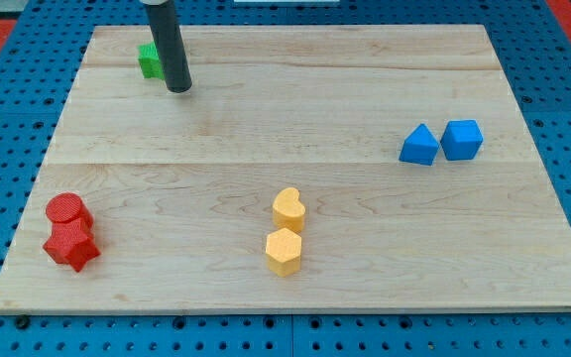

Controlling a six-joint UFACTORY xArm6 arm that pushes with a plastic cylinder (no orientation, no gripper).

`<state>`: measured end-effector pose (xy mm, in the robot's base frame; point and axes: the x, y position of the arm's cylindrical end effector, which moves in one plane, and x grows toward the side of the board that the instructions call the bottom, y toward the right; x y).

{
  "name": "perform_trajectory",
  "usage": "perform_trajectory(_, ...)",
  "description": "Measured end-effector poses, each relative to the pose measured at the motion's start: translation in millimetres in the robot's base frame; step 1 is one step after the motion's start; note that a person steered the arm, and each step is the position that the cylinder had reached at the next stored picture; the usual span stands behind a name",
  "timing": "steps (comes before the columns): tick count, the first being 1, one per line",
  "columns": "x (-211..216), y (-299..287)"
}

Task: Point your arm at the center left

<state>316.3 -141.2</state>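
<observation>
Wooden board (295, 119) on blue pegboard. Rod tip (178, 89) near view's top left, holding nothing, just right of green block (149, 61), partly hidden behind rod. Board's center-left area lies below tip, toward view's bottom left.

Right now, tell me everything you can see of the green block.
The green block sits near the view's top left corner of the wooden board, far from the other blocks. It is bright green with a matte, solid look. Only its left part shows, because the dark rod stands in front of it and hides its right side, so its shape cannot be made out. My tip rests on the board just right of and below it. Whether rod and block touch cannot be told.
</observation>
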Motion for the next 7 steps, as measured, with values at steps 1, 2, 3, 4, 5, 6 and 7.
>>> perform_trajectory(1, -4.3, 0.0)
perform_trajectory(2, -4.9, 0.0)
perform_trajectory(3, -8.2, 0.0)
perform_trajectory(4, -8.2, 0.0)
perform_trajectory(5, -9.7, -5.7)
perform_trajectory(6, -9.8, -5.7)
perform_trajectory(7, -9.8, -5.7)
